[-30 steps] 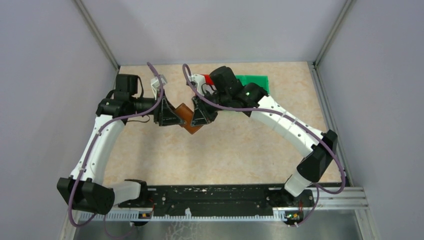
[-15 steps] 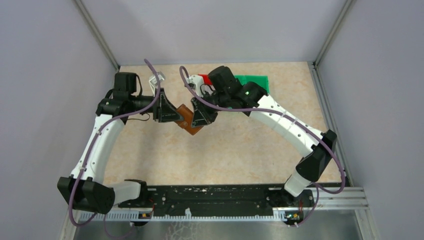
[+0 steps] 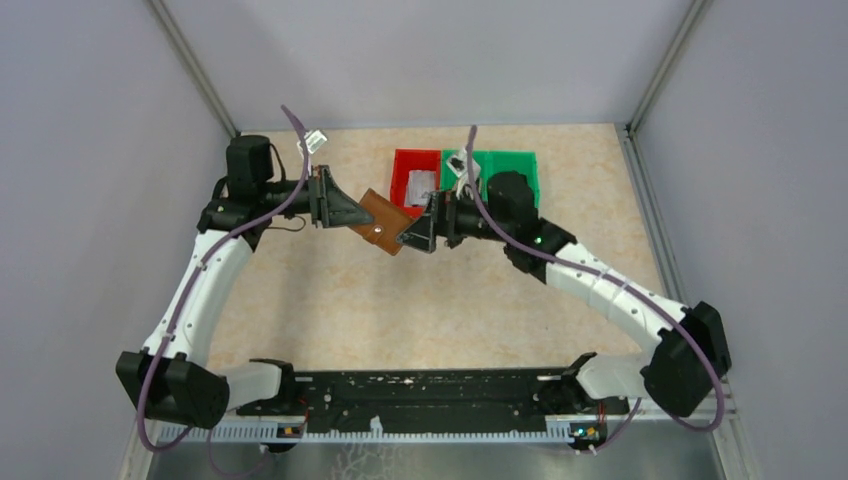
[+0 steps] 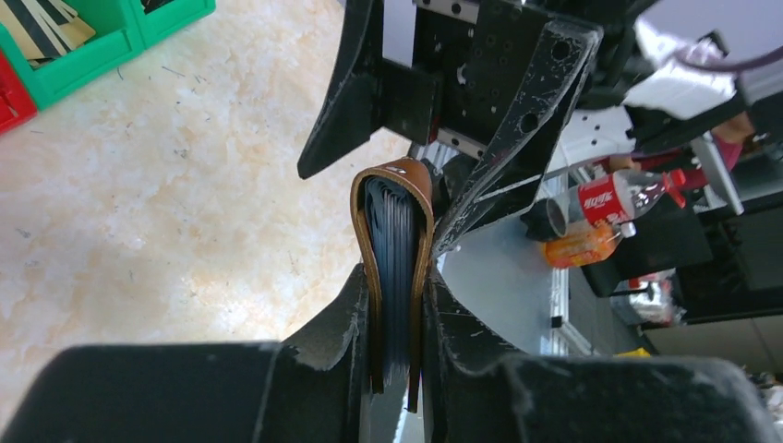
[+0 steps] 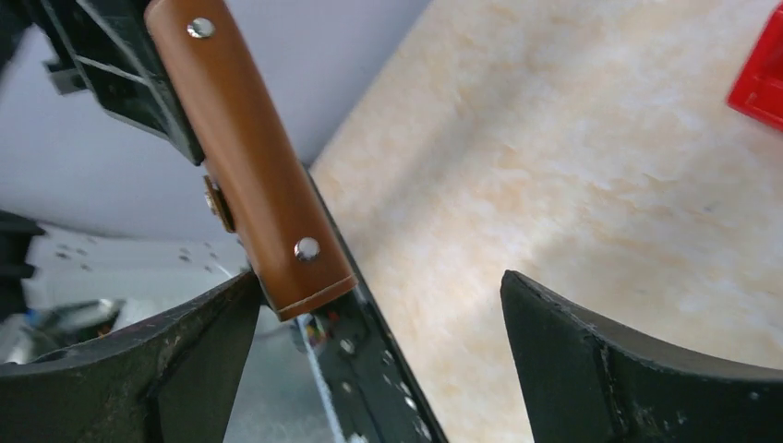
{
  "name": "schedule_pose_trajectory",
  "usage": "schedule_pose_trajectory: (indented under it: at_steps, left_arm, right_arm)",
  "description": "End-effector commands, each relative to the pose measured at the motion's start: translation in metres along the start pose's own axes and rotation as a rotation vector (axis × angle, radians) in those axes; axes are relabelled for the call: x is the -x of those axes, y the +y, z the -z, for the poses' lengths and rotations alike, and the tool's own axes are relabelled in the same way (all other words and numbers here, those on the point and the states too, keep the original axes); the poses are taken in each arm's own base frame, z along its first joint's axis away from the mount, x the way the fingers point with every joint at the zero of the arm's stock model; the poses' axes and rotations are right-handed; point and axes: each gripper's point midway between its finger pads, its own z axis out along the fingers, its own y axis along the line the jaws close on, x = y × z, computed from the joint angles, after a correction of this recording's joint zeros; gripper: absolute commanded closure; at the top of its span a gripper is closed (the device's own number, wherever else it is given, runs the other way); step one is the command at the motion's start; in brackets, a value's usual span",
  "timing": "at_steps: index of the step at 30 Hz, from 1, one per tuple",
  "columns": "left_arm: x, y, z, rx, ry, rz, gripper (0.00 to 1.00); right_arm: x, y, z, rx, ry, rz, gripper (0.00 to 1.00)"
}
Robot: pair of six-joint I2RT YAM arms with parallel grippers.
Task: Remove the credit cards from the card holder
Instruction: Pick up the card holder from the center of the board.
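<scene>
Two white robot arms meet over a beige table (image 3: 400,310) enclosed by grey walls (image 3: 90,180) on the left, right and far sides. The left arm (image 3: 200,290) reaches in from the left and the right arm (image 3: 600,285) from the right. Compared with a second ago, the right arm lies farther right, uncovering a red bin (image 3: 403,190) and a green bin (image 3: 515,165) side by side at the far edge.

The left gripper (image 3: 352,213) pinches one end of the folded brown card holder (image 3: 385,222) and holds it in the air, just near-left of the red bin. The right gripper (image 3: 418,232), clamped on the holder a second ago, now has its jaws wide apart, with one finger just beside the holder's free end. In the left wrist view, the dark edges of the credit cards (image 4: 395,268) show packed inside the fold.

The holder hangs well apart from the side walls, and a broad stretch of tabletop lies between it and the arm bases.
</scene>
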Motion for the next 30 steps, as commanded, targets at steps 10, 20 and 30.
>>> schedule_pose_trajectory:
  at_steps: [10,20,30]
  left_arm:
    - [0.041,-0.014,0.012,0.094,-0.221,0.15,1.0]
    - [0.043,-0.023,0.014,0.053,-0.252,0.215,1.0]
    - [0.026,-0.021,0.017,0.061,-0.144,-0.008,0.48]
  right_arm:
    - [0.073,0.07,0.026,0.417,-0.482,-0.316,0.07]
    - [0.076,0.082,0.009,0.465,-0.474,-0.357,0.32]
    - [0.079,0.079,0.017,0.388,-0.412,-0.245,1.0]
